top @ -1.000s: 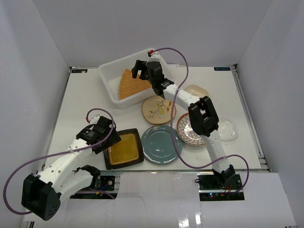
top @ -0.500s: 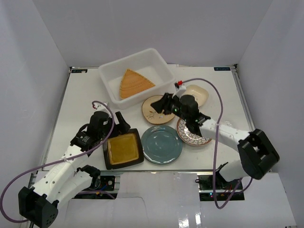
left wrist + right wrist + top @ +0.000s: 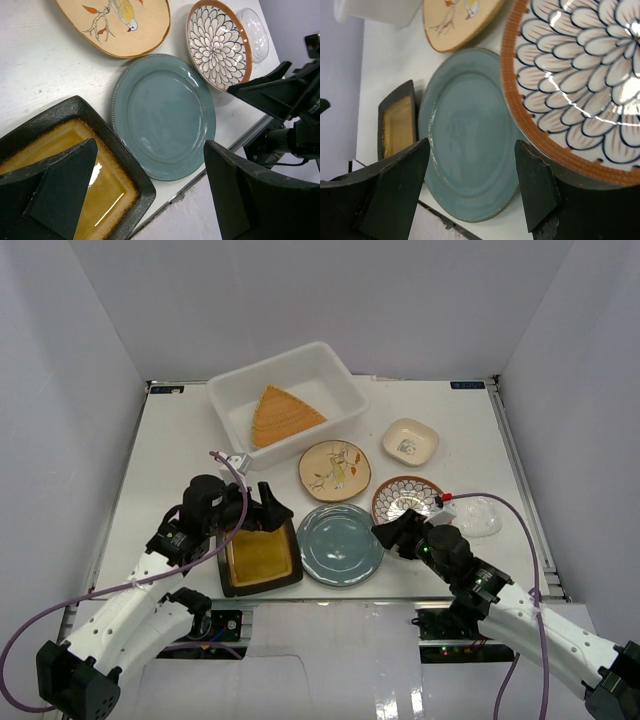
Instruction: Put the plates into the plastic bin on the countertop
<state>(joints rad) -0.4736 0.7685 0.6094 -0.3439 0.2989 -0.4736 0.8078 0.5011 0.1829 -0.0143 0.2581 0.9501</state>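
White panels walled in a flat white worktop (image 3: 180, 440) with thin metal edging, the two arms bolted at its near edge. Nearest on the left lay the black square plate (image 3: 258, 555), thick-rimmed and matte, with a glossy yellow centre. The left hand (image 3: 255, 510) hung over its far edge with the jaws spread wide and nothing between them. In the wrist view one finger sat above the yellow glaze, but the hand was waiting high above the plate. Just beside that plate sat the blue-grey round plate (image 3: 340, 543), smooth with a finely beaded edge. The right hand (image 3: 388, 534) was low at its right side, likewise released and empty, its fingers (image 3: 395, 195) framing the blue-grey surface in its own camera. Whether it touched anything could not be told. Behind it stood the brown mandala-patterned dish (image 3: 408, 498), deeper and ribbed at the rim, and to the right the small clear dish (image 3: 480, 515), glassy and faint against the white. Farther back were the cream floral round plate (image 3: 334, 470) and the small cream square dish (image 3: 410, 441), apart from each other. Farthest, the white translucent plastic bin (image 3: 345, 378), round-cornered and set askew, held only the orange wedge plate (image 3: 282, 415). Six plates, by this count, remained to go in.
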